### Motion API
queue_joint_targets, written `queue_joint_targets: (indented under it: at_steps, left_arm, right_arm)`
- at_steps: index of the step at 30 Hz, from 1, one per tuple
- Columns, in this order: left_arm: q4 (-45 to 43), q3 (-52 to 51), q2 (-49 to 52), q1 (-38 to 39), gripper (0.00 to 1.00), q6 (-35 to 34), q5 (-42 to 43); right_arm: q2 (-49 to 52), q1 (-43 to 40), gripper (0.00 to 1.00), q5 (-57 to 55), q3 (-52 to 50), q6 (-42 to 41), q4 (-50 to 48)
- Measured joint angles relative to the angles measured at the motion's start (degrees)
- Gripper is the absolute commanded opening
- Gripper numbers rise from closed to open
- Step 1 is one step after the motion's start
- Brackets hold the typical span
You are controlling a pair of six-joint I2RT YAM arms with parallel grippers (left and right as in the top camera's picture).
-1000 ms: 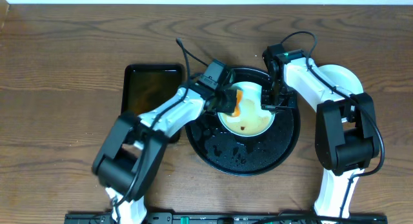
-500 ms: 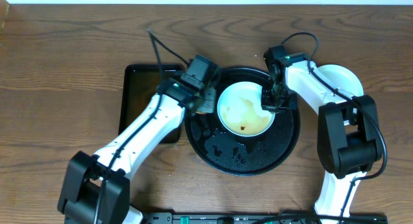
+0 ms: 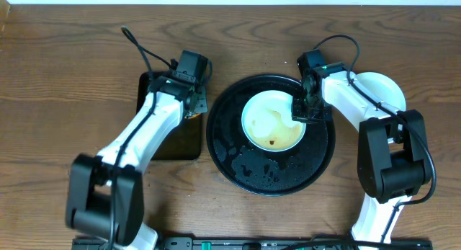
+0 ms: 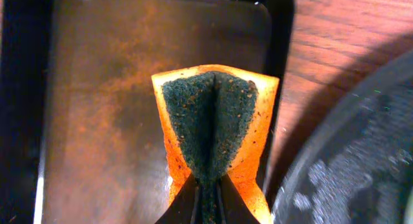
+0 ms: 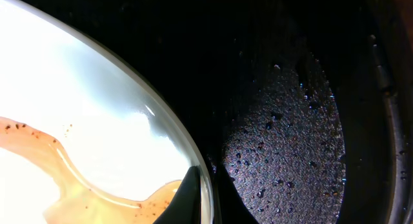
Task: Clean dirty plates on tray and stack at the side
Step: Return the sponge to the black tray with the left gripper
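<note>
One pale plate [image 3: 270, 117] lies in the round black tray [image 3: 266, 174], with a brown sauce smear and a dark speck on its near half. My right gripper [image 3: 301, 114] is shut on the plate's right rim. The right wrist view shows the plate [image 5: 97, 121] with its rim pinched in the right gripper [image 5: 208, 192], one finger inside the plate and one outside over the wet tray [image 5: 284, 121]. My left gripper [image 3: 193, 106] hangs over the rectangular tray. In the left wrist view this gripper [image 4: 206, 188] is shut on a folded orange and green sponge [image 4: 213, 114].
The dark rectangular tray [image 3: 184, 142] left of the round tray carries a brownish wet film [image 4: 97, 108]. A white plate [image 3: 378, 84] sits on the table at the right, partly under my right arm. Water drops cover the round tray's front.
My left arm has swung left with the sponge, from over the plate to over the rectangular tray. The right gripper has stayed on the plate's rim.
</note>
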State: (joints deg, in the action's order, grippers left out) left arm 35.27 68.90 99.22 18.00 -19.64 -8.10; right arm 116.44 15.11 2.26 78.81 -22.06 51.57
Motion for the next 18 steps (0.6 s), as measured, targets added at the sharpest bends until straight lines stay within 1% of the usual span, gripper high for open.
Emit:
queue_joint_targets:
  at_steps: [4, 7, 12, 18]
  left_arm:
    - [-1.05, -0.04, 4.59, 0.0, 0.07, -0.09, 0.26]
    - [-1.03, -0.13, 6.6, 0.0, 0.07, -0.26, 1.95]
    - [-0.52, -0.2, 6.86, -0.35, 0.07, -0.28, 6.23]
    - [3.82, -0.2, 6.86, -0.31, 0.07, -0.31, 10.82]
  right_arm:
    - [-0.02, 0.0, 0.01, 0.11, 0.0, 0.0, 0.0]
    - [-0.02, -0.02, 0.01, 0.37, -0.02, 0.0, -0.11]
    - [0.02, -0.04, 0.01, 2.32, -0.15, -0.11, -2.62]
    - [0.13, -0.04, 0.01, 3.34, -0.2, -0.87, -4.52]
